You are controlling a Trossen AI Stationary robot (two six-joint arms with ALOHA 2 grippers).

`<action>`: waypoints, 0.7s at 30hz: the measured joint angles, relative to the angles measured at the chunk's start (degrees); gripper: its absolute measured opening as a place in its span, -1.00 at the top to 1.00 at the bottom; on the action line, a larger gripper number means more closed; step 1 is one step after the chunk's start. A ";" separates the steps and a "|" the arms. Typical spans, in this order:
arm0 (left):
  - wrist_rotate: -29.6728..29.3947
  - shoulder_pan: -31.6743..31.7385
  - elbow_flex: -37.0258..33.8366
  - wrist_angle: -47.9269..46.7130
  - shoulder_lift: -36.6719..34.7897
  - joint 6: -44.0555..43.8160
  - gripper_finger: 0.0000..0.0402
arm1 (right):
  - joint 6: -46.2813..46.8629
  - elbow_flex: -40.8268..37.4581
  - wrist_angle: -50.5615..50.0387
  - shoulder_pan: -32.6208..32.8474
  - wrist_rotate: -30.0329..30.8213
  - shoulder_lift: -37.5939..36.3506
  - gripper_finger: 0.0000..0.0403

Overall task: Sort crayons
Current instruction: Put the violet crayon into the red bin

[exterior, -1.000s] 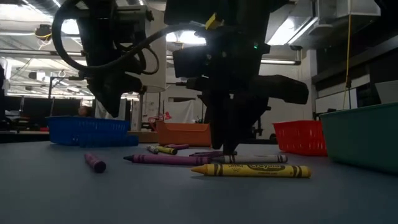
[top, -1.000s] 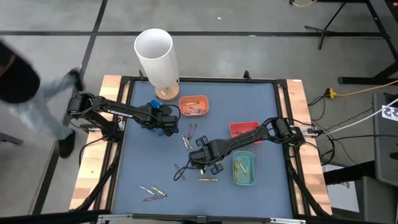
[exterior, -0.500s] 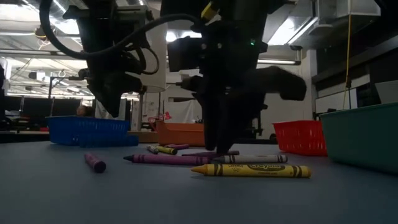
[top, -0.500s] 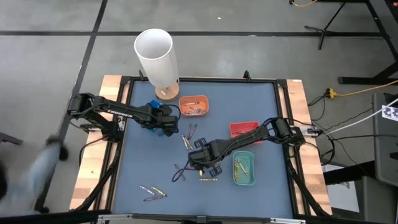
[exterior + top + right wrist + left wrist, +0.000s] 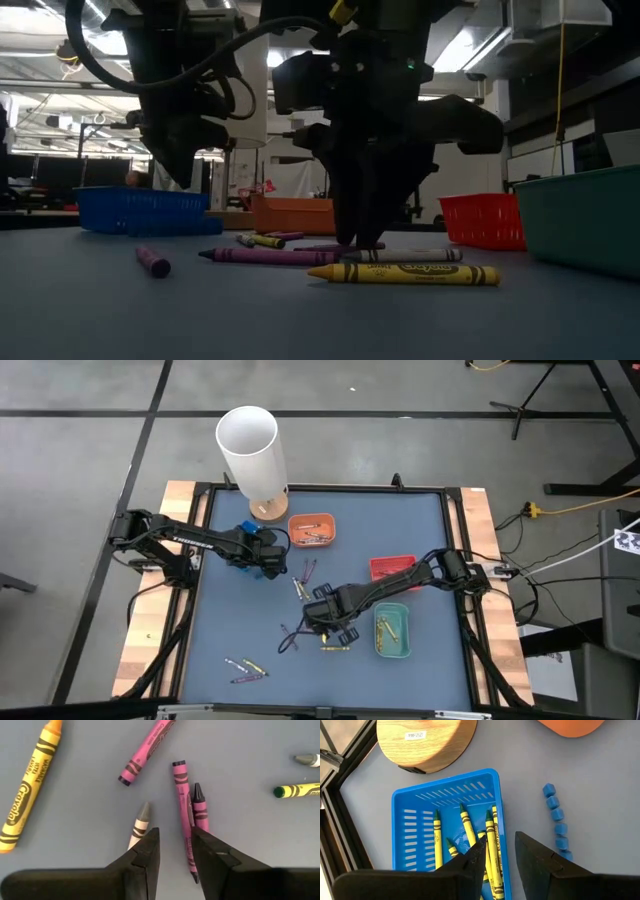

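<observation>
- Right wrist view puts my right fingers (image 5: 175,852) nearest: two dark tips set a narrow gap apart, low over the table (image 5: 240,760), clamped on nothing.
- In that gap's line lies a magenta crayon (image 5: 183,815), with a second, dark-tipped magenta crayon (image 5: 200,810) touching its side, just ahead of one fingertip.
- Just beside the other fingertip a grey crayon (image 5: 138,826) pokes out.
- Farther out lie a third magenta crayon (image 5: 146,753), a yellow crayon (image 5: 29,787) well off to one side, and a green-tipped yellow crayon (image 5: 297,790) at the opposite side.
- From the low view, the same fingers (image 5: 365,215) hang down just behind a long yellow crayon (image 5: 403,273) on the table.
- My left fingers (image 5: 495,852) are also slightly apart and hold nothing, hovering over the blue tray (image 5: 402,805).
- Under and ahead of them, several yellow crayons (image 5: 436,840) lie in that tray.
- Beyond the tray sits a round wooden base (image 5: 422,742), and beside the tray a chain of small blue beads (image 5: 556,817).
</observation>
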 joint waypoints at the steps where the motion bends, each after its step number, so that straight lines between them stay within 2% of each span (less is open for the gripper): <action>1: 0.00 0.00 0.00 0.01 0.00 0.00 0.56 | -0.15 0.00 -0.01 -0.02 0.02 0.00 0.44; 12: 0.00 0.00 -0.02 0.00 0.00 0.00 0.56 | -0.25 0.00 -0.03 -1.39 1.66 0.00 0.44; 21: 0.00 0.00 -0.02 0.01 0.00 0.00 0.56 | -0.14 0.00 -0.40 -1.79 0.59 0.00 0.44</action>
